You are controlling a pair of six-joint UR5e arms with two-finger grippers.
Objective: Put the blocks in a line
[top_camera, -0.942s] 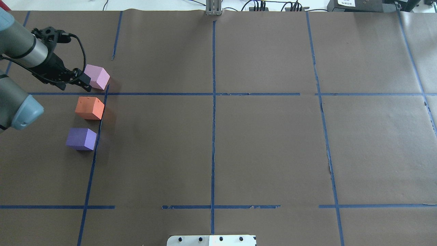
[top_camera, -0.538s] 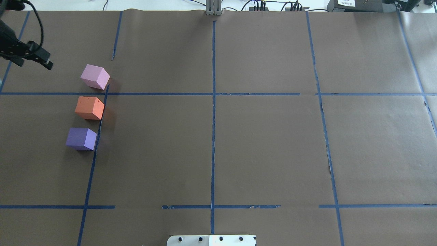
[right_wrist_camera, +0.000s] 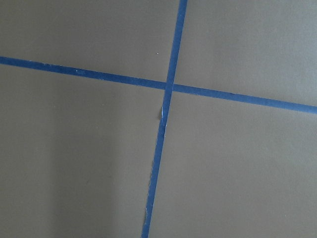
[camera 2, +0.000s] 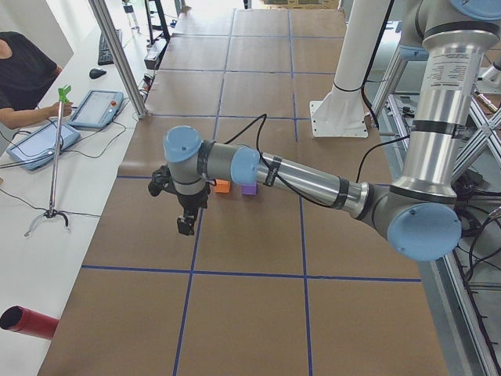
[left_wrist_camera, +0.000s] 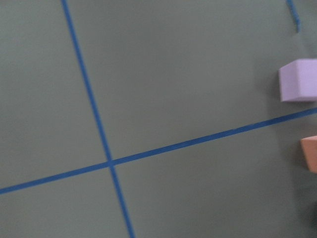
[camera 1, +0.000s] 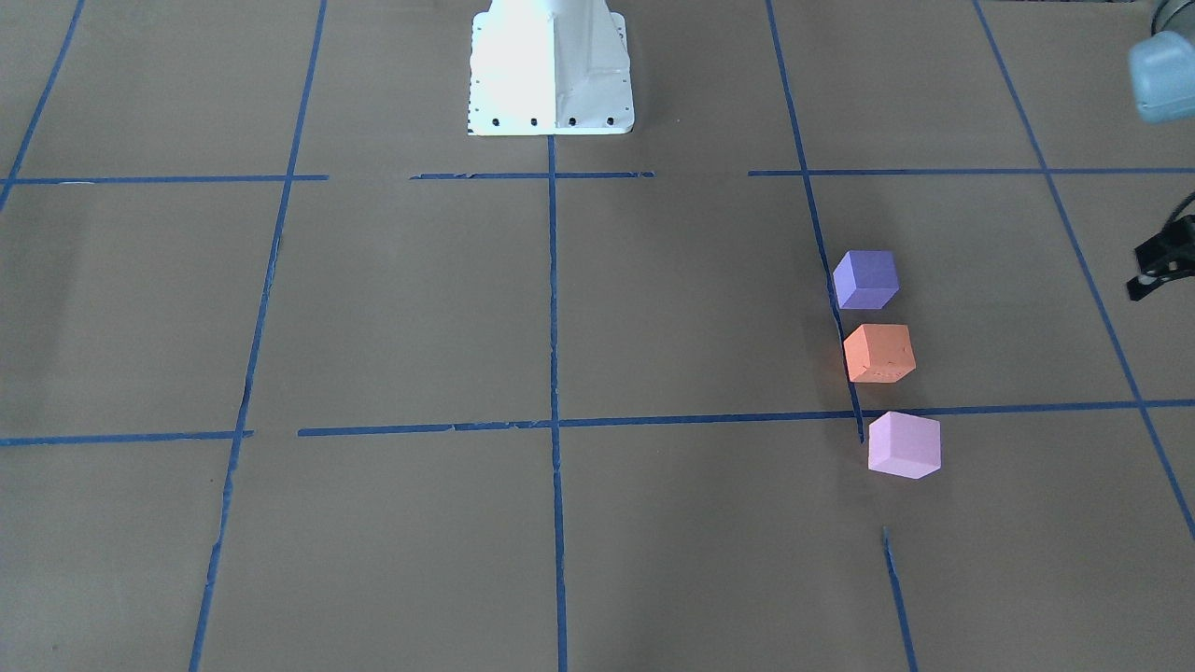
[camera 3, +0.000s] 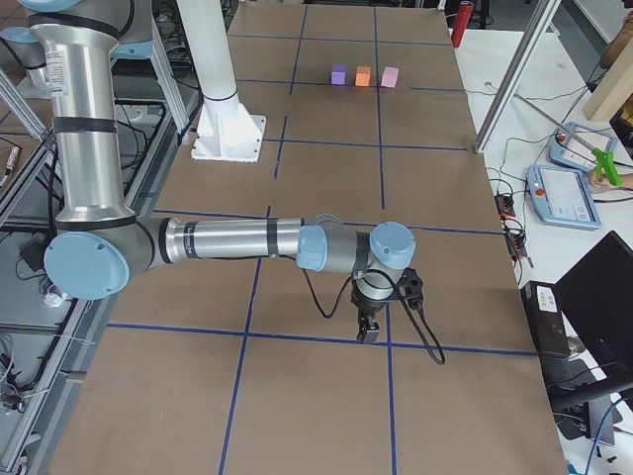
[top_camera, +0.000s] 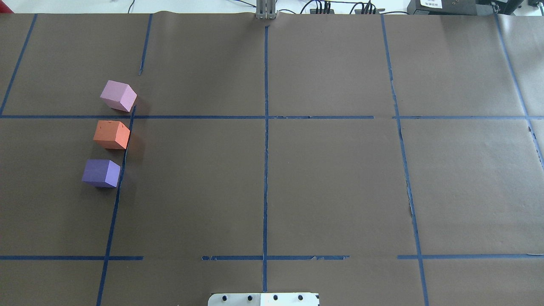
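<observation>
Item: three small matte foam cubes of equal size, set out as a row.
Members: dark violet-blue foam cube [top_camera: 101, 172] nearest the robot; orange foam cube [top_camera: 111, 134] in the middle; pale pink-lilac foam cube [top_camera: 118, 95] farthest out.
Location: robot's left part of the brown paper table cover [top_camera: 331, 178], just beside a blue tape strip [top_camera: 120, 170] that runs away from the robot. The pink cube lies beyond a crosswise tape line [top_camera: 195, 117], the other two before it.
Spacing: narrow gaps; no cube touches another.
Long axis: each cube has none of its own. The row's axis runs away from the robot, roughly along the tape strip, leaning a little toward the table's middle at the far end.
Facing: orange and violet sit nearly square to each other; pink is turned at an angle.
Task state: judged as good as done.
Left gripper [camera 2: 185, 225]: off to the side, well apart from the cubes, carrying nothing; finger spread cannot be told.
Right gripper [camera 3: 369, 332]: far end of the table; empty; finger spread cannot be told.
Hazards: straightening the pink cube risks nudging orange, given the tight gap. Light foam may slide under any brush from a passing arm.
</observation>
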